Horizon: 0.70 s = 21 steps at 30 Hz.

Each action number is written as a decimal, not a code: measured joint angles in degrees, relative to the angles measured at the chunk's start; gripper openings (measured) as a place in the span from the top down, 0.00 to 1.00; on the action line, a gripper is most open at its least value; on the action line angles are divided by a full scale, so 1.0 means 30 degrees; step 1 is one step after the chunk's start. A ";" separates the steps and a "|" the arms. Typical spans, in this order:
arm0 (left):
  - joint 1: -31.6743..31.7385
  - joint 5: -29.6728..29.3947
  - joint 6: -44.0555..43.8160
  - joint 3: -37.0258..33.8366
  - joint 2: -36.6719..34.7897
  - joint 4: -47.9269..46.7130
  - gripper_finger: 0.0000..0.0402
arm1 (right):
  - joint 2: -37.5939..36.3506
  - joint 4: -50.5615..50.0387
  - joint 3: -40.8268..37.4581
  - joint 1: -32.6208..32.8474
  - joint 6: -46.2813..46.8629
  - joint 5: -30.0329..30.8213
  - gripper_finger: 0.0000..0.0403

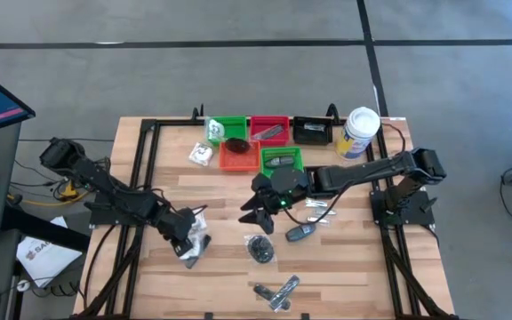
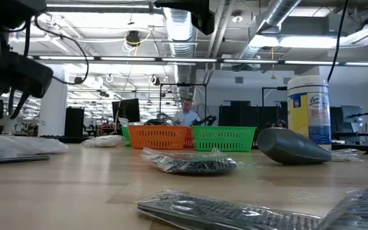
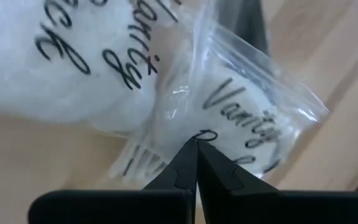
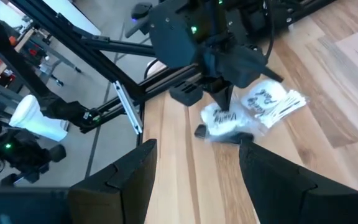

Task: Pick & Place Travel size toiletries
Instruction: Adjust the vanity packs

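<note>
Nearest the front edge of the tabletop (image 1: 345, 267) lie slim silvery sachets (image 1: 276, 292), untouched. A little farther in, on the left side, the left gripper (image 1: 188, 252) is down at the wood with its fingers (image 3: 194, 163) pressed fully together, their tips pinching the edge of a clear vanity packet (image 3: 253, 124). The packet's loose plastic bulges away beyond the tips, and a second, similar white-filled packet (image 3: 73, 56) lies touching it, so the grip appears to be on a corner of film rather than on the body. From the right wrist view the two packets (image 4: 257, 106) sit side by side directly under that gripper.

Toward the middle lie a black round piece in plastic (image 1: 260, 249) and, beyond it, a dark grey oval (image 1: 299, 234). The right gripper (image 1: 260, 209) hangs just past these with its fingers (image 4: 120, 180) spread well apart and nothing between them; it points toward the left arm, with the oval beside it.

Farther back stand the green tray (image 1: 283, 160), the orange tray (image 1: 239, 157), a second green one, a red tray (image 1: 270, 130) and a black tray (image 1: 312, 131), with a white canister (image 1: 360, 132) at the right.

The coming move likely turns on the trays lying far and to the right of the pinched packet, so the left arm must lift and carry across. A thin film grip could slip.
</note>
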 joint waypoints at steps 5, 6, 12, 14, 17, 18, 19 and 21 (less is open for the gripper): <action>0.0000 -0.0099 -0.0058 -0.0250 -0.0033 -0.1027 1.00 | -0.0007 0.0017 0.0000 0.0086 0.0290 -0.0007 0.46; 0.0005 -0.0244 -0.0047 -0.0249 -0.0028 -0.1141 1.00 | -0.0007 0.0024 0.0000 0.0109 0.0290 -0.0002 0.46; 0.0000 -0.1100 -0.0057 -0.0264 -0.0020 -0.1683 1.00 | -0.0007 0.0086 0.0000 0.0234 0.0429 0.0000 0.46; 0.0007 -0.1304 -0.0061 -0.0271 -0.0013 -0.1914 1.00 | -0.0007 0.0191 0.0000 0.0240 0.0429 0.0000 0.46; 0.0007 -0.1571 -0.0064 -0.0271 -0.0111 -0.2288 1.00 | -0.0007 0.0434 0.0000 0.0240 0.0429 0.0007 0.45; 0.0007 -0.1674 -0.0064 -0.0271 -0.0224 -0.2477 1.00 | -0.0007 0.0506 0.0000 0.0240 0.0429 0.0007 0.45; 0.0007 -0.1845 -0.0066 -0.0229 -0.0364 -0.2721 1.00 | -0.0007 0.0594 0.0000 0.0233 0.0429 0.0015 0.46; 0.0007 -0.2543 -0.0079 0.0085 -0.0704 -0.3865 1.00 | -0.0013 0.0739 0.0000 0.0233 0.0429 0.0015 0.46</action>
